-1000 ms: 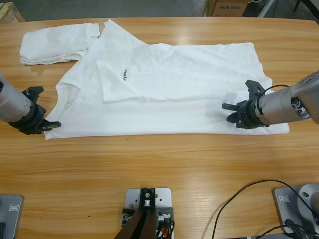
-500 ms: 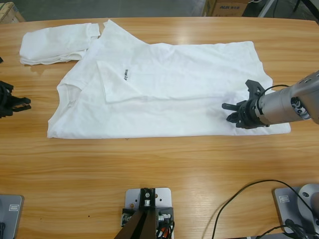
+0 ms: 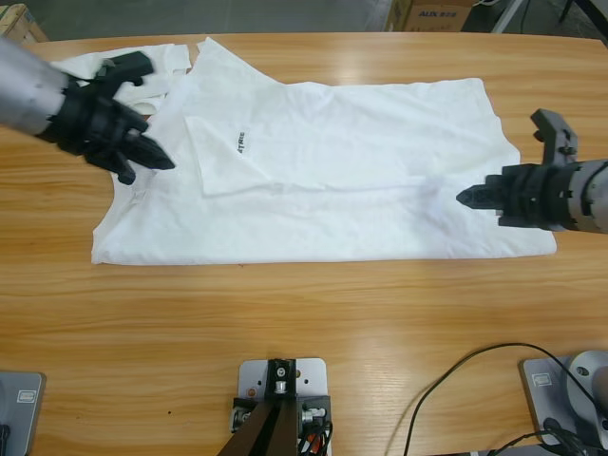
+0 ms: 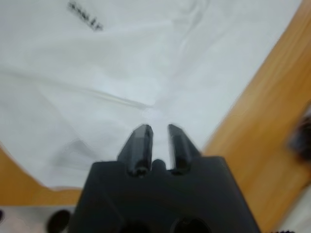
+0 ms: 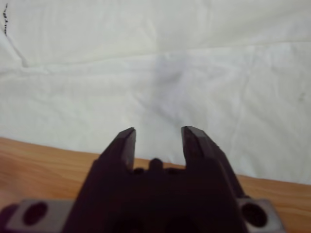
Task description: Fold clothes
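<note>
Broadly, the long wooden table (image 3: 304, 332) carries everything, and the plain white, thin short-sleeved T-shirt with a small line of black lettering on its chest (image 3: 342, 180) lies spread flat across the table's middle, one side panel already folded in over its body so that the lettering sits near the fold's edge. Beyond the T-shirt's collar end, touching its upper sleeve, rests the folded white bundle of other shirts (image 3: 85, 71), partly hidden by the left arm. The silver-grey left arm reaches in over that bundle, and its black left gripper (image 3: 152, 157) hovers at the T-shirt's collar end; in the left wrist view its fingers (image 4: 141, 143) stand only a narrow slit apart, nearly closed, gripping nothing, with white cloth beneath them. The right gripper (image 3: 518, 171) sits at the T-shirt's hem end, its fingers (image 5: 124, 145) spread apart and empty, pointing along the cloth toward the collar.
</note>
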You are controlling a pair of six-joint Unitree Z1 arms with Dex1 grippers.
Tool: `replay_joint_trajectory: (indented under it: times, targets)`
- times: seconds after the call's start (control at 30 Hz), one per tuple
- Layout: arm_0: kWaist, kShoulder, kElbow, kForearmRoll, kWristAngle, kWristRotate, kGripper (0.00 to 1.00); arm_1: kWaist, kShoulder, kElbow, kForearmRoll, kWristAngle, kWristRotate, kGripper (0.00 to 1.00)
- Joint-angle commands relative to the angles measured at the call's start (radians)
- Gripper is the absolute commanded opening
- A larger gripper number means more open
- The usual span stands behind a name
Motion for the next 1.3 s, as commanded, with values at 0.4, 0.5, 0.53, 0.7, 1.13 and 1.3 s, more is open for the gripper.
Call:
replay_joint_trajectory:
  times: [0.4,0.5,0.53,0.7,1.13,1.3]
  targets:
    - [-0.115,0.216,-0.161,0.168,0.138,0.463,1.000,0.013,-0.003,0.013,0.024,-0.011,-0.007,1.000]
    - [-0.107,0.252,-0.185,0.168,0.231,0.466,1.000,0.013,-0.002,0.015,0.024,0.000,-0.004,0.996]
    - [-0.106,0.263,-0.195,0.168,0.250,0.466,1.000,0.013,0.002,0.015,0.024,0.006,-0.004,0.985]
    - [-0.106,0.334,-0.233,0.167,0.268,0.466,1.000,0.013,0.027,0.015,0.024,0.014,0.001,0.935]
    - [-0.148,0.401,-0.247,0.155,0.241,0.473,0.992,0.010,0.079,0.021,-0.002,0.029,0.002,0.903]
    - [-0.165,0.433,-0.274,0.150,0.247,0.443,0.913,0.005,0.074,0.024,-0.002,0.037,0.003,0.862]
